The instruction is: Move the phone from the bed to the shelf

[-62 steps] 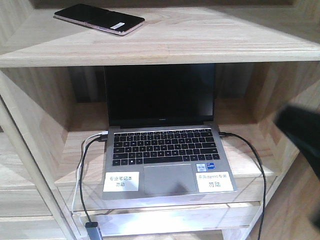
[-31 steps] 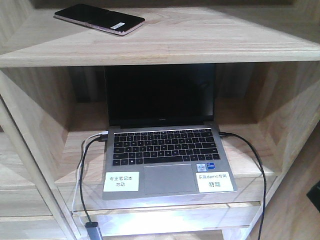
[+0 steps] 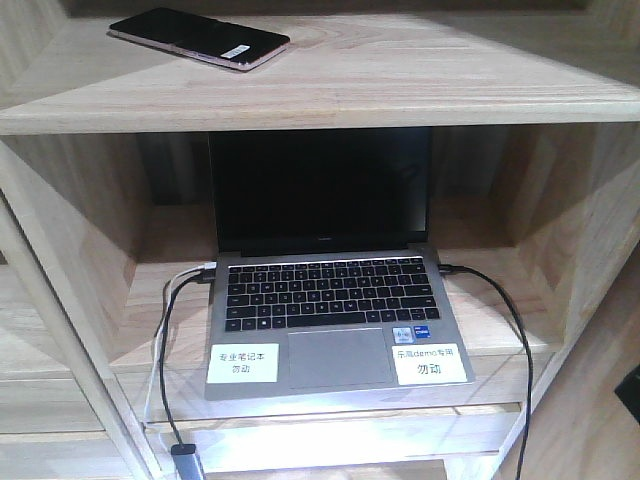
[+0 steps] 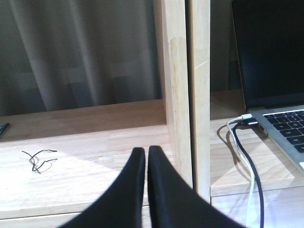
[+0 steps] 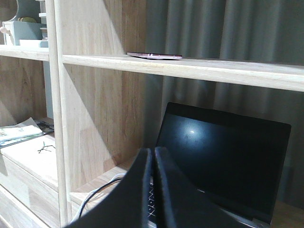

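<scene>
With the phone [image 3: 198,38] lying flat near the upper shelf's [image 3: 400,75] back-left corner, both pincers, left [image 4: 146,156] and right [image 5: 153,156], pressed together and empty, should keep clear below its front edge.

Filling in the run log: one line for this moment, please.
slim black phone: flat on pale wooden shelf, above grey laptop | left claw: shut, empty | right claw: shut, empty
</scene>
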Controlling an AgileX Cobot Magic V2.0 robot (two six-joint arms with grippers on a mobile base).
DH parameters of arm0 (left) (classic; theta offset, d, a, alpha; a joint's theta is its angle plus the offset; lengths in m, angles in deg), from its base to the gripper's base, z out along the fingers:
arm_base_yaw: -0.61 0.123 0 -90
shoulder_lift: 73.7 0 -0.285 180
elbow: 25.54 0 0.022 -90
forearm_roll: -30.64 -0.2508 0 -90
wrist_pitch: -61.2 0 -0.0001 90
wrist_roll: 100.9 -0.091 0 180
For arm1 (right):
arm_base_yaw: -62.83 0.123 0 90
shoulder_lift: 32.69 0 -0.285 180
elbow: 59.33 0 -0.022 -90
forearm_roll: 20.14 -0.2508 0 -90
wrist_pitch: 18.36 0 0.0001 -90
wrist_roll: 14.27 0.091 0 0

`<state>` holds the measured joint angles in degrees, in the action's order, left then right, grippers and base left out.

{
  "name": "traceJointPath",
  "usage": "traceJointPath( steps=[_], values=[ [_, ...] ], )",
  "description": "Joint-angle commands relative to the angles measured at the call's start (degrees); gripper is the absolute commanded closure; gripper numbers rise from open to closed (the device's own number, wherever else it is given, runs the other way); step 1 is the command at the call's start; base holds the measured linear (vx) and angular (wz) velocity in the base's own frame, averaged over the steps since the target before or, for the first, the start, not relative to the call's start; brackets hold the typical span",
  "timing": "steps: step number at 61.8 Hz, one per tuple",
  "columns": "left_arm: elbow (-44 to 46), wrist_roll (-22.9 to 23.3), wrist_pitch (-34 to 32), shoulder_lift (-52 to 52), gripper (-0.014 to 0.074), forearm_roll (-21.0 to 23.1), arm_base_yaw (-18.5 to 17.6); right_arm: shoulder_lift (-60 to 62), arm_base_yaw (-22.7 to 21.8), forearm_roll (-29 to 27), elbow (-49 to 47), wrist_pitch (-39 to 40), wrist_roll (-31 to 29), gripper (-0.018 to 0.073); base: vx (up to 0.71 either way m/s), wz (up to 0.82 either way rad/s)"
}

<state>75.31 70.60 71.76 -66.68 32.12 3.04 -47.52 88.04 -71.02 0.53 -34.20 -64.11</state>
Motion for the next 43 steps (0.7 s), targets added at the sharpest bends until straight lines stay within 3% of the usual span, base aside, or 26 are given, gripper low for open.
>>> traceJointPath(
  steps=[1, 30, 35, 43],
  values=[
    [1.22, 0.33, -4.15, -0.77, 0.0595, 0.52, -0.2, -0.71, -0.19, -1.02, -1.41, 3.01, -0.35, 0.0566, 0.0, 0.0],
    [1.22, 0.33, -4.15, -0.77, 0.0595, 0.52, -0.2, -0.71, -0.19, 0.12, -1.41, 3.07, 1.97, 0.0566, 0.0, 0.0],
    [1.22, 0.33, -4.15, -0.77, 0.0595, 0.52, -0.2, -0.71, -0.19, 5.42, -1.41, 3.07, 7.2, 0.0566, 0.0, 0.0],
    [1.22, 0.33, -4.15, -0.77, 0.0595, 0.52, -0.2, -0.71, -0.19, 20.05, -1.41, 3.07, 24.29, 0.0566, 0.0, 0.0]
  ],
)
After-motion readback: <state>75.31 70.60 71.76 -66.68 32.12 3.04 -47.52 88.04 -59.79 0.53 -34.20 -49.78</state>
